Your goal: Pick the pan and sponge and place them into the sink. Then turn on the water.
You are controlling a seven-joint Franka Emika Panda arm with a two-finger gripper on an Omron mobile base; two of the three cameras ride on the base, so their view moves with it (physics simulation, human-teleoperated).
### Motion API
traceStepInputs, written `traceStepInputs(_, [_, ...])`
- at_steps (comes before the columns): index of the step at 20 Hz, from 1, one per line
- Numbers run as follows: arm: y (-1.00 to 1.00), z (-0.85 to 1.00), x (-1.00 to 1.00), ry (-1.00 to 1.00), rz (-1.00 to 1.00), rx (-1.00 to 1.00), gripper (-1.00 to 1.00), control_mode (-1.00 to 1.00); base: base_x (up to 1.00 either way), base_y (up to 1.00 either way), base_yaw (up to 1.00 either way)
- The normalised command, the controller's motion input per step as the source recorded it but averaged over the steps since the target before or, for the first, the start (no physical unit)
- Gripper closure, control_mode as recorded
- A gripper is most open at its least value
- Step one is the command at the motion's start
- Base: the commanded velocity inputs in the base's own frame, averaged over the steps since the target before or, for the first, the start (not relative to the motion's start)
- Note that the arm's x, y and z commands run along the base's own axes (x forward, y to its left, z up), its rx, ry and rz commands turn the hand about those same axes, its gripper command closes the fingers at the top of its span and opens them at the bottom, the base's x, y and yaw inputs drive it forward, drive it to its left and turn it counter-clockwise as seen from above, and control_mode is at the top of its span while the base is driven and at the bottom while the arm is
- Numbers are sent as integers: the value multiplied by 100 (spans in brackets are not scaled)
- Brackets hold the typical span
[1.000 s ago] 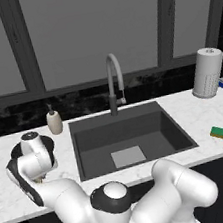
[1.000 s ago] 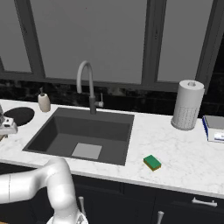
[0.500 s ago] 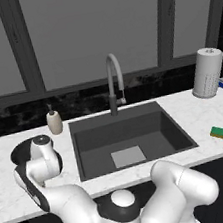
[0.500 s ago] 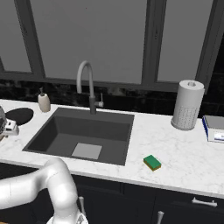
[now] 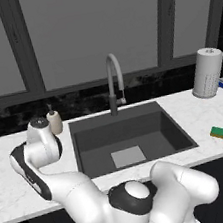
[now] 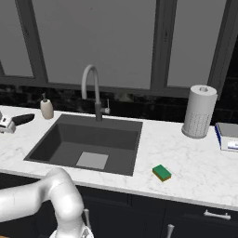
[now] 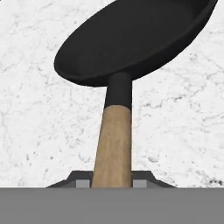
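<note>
Since the last frame I see the pan [image 7: 131,39] raised off the tabletop [image 7: 39,131] left of the sink [image 6: 88,139]; end effector [image 7: 112,183] clamped tight on its handle.

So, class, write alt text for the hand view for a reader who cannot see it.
The gripper is shut on the light wooden handle of the black pan, which fills the upper frame, tilted. White marble counter lies behind it.

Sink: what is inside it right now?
The sink holds nothing loose, just the light square on its floor. The sponge lies on the counter to its right. The near wall hides the front strip of the floor.
</note>
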Motion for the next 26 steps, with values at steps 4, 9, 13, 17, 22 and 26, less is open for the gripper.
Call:
traceStepInputs(4, [-20, 79, -18, -2, -42, 16, 100, -100, 0, 0, 0])
traceStepInputs(9, [-24, 66, -22, -2, -52, 19, 100, -100, 0, 0, 0])
traceStepInputs(13, [-44, 40, -37, -7, -56, 20, 100, -100, 0, 0, 0])
traceStepInputs(17, [-61, 23, -33, -6, -53, 21, 100, -100, 0, 0, 0])
traceStepInputs(22, [-99, 0, -20, 6, -42, 25, 100, -100, 0, 0, 0])
traceStepInputs(26, [-100, 0, -3, 20, -26, 22, 100, -100, 0, 0, 0])
